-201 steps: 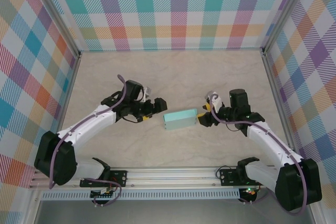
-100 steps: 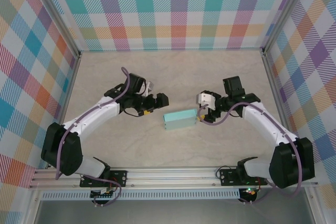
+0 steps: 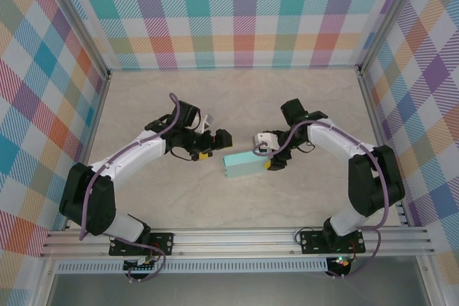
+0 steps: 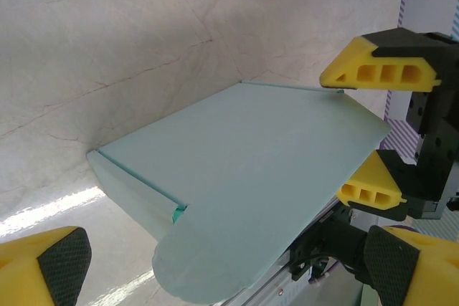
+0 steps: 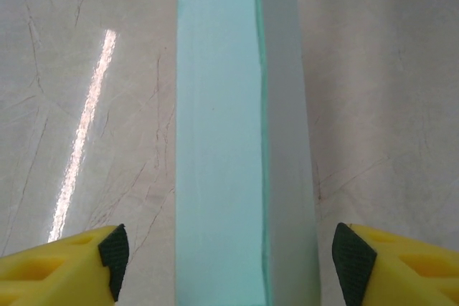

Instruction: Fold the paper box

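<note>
The paper box [image 3: 245, 164] is a small pale mint-aqua rectangular box lying on the table between both arms. In the left wrist view the box [image 4: 244, 177] shows a rounded lid flap jutting out from its near end, untucked. My left gripper [image 3: 214, 145] is open just off the box's left end; its fingers [image 4: 50, 266] stand wide on either side of that flap. My right gripper [image 3: 267, 154] is open at the box's right end. The box [image 5: 244, 141] runs lengthwise between its fingertips [image 5: 107, 249], with a gap on each side.
The beige marble-patterned table [image 3: 237, 98] is walled by plaid panels [image 3: 244, 12] at the back and sides. An aluminium rail [image 3: 229, 238] carries both arm bases at the near edge. The right gripper's yellow fingers [image 4: 380, 69] show beyond the box.
The right arm swung its gripper leftward and turned it, so it now straddles the box's right end. The left gripper shifted only slightly. The box stayed in place.
</note>
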Robot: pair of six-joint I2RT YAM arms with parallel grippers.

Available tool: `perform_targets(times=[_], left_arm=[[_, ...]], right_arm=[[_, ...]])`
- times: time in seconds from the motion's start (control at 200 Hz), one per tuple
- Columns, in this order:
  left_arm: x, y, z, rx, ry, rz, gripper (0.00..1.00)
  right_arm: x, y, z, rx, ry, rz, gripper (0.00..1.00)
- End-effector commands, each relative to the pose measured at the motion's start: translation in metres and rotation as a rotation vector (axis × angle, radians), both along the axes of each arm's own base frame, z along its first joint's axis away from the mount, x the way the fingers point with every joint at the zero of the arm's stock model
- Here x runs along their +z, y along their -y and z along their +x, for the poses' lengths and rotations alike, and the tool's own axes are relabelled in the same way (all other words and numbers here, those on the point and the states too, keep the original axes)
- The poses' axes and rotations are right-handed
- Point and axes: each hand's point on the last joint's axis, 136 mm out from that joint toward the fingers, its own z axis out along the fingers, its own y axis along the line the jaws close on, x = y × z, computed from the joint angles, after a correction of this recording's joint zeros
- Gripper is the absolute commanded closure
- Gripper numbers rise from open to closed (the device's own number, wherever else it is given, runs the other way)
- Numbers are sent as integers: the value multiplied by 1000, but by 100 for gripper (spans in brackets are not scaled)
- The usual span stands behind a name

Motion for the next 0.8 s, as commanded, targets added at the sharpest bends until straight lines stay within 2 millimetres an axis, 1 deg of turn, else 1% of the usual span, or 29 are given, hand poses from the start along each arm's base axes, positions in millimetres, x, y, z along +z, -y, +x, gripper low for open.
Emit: perform_targets(times=[0.0, 0.135, 0.23, 0.275, 0.405, 0.455, 0.505, 0.57, 0.7, 0.795], left_arm=[[-2, -9, -2, 8, -4, 7, 0], [-2, -15, 2, 26, -4, 19, 0], [3, -20, 6, 38, 14, 15, 0], [5, -22, 9, 38, 23, 17, 0], [9, -32, 17, 68, 41, 32, 0], [11, -32, 19, 75, 55, 31, 0], [12, -32, 22, 76, 65, 27, 0], [12, -30, 25, 83, 67, 15, 0], [11, -20, 29, 91, 55, -45, 0], [18, -19, 33, 94, 83, -59, 0]], right_arm=[[-4, 1, -11, 39, -36, -28, 30], [-5, 1, -11, -5, -60, -33, 44], [-2, -2, -11, -53, -93, -22, 52], [-2, -2, -12, -73, -111, -28, 54], [3, -9, -8, -194, -164, -6, 56], [-2, -8, -6, -238, -151, -44, 56], [-9, -5, -4, -276, -134, -98, 57], [-13, -4, -7, -292, -141, -131, 57], [-12, -7, -9, -304, -140, -105, 57], [-15, -6, -8, -308, -138, -110, 57]])
